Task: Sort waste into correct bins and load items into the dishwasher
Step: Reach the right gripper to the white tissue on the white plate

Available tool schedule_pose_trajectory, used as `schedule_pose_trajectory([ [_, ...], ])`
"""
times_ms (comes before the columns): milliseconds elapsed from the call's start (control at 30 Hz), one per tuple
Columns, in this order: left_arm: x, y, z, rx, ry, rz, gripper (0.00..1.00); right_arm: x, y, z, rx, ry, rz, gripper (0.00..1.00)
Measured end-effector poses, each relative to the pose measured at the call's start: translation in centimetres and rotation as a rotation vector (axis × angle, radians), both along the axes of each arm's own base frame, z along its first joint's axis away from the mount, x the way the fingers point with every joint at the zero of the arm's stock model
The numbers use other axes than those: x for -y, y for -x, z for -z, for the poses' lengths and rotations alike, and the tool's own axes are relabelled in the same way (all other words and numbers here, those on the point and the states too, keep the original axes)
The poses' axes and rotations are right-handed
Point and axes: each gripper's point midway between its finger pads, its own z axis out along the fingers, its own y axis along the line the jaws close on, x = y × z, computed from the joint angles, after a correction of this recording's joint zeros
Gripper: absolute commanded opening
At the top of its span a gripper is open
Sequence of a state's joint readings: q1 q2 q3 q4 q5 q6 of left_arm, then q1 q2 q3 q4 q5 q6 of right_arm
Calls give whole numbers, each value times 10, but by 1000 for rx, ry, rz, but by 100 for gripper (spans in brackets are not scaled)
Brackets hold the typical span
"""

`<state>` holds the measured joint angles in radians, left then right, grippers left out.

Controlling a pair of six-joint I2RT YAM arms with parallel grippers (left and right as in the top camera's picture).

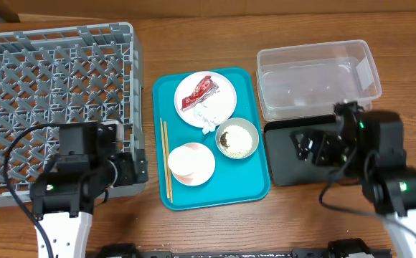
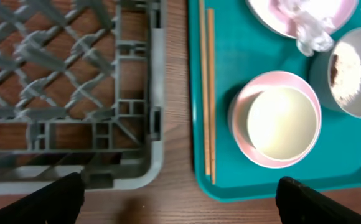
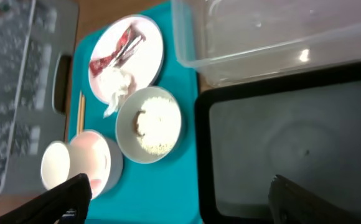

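We see red wrapper (image 1: 199, 91), white napkin (image 1: 209, 119) side by side on white plate (image 1: 228, 100), on teal tray (image 1: 254, 183) between rack (image 1: 50, 93) and clear tub (image 1: 315, 75). Both pincers released, empty: left pincer (image 2: 180, 202) near rack corner, right pincer (image 3: 190, 202) over black tray (image 1: 294, 163). We judge risks: napkin drags wrapper into wrong bin; rice (image 1: 238, 143) spills if grey-green bowl (image 1: 253, 131) tips; flat chopsticks (image 1: 166, 161) slip from grasp.

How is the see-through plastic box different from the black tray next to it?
The clear rectangular plastic tub is see-through with tall walls; the black rectangular tray is dark and shallower. The tub sits farther from the robot; the tray is nearer, under the right gripper. Both are rectangular and look empty.
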<state>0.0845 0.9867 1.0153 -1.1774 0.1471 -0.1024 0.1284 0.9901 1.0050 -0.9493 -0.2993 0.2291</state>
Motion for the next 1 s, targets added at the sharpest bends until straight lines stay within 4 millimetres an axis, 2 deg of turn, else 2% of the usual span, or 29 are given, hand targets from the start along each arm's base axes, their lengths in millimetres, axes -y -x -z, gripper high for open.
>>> schedule_pose_trajectory([
  [133,-22,0,-8,-24,5,-100,100,-24,-21,-18,-25,30,-103,92],
  [267,-41,-3,-7,-67,14,-183,100,-63,-49,-33,-4,59,-231,92],
  [367,-46,-4,1,-105,22,-201,100,-97,-67,-33,14,95,-327,92],
  [433,-47,-5,3,-116,24,-203,100,-123,-79,-26,34,139,-388,92],
  [567,-47,-5,3,-117,24,-203,100,-162,-100,4,63,217,-454,89],
  [667,-47,-5,3,-117,25,-203,100,-185,-112,43,37,260,-488,84],
  [733,-46,-5,3,-118,25,-203,100,-194,-118,65,21,276,-501,78],
  [833,-46,-4,3,-119,25,-203,100,-206,-127,100,-6,299,-516,77],
  [1000,-46,-4,3,-119,25,-203,100,-214,-136,141,-56,299,-488,72],
])
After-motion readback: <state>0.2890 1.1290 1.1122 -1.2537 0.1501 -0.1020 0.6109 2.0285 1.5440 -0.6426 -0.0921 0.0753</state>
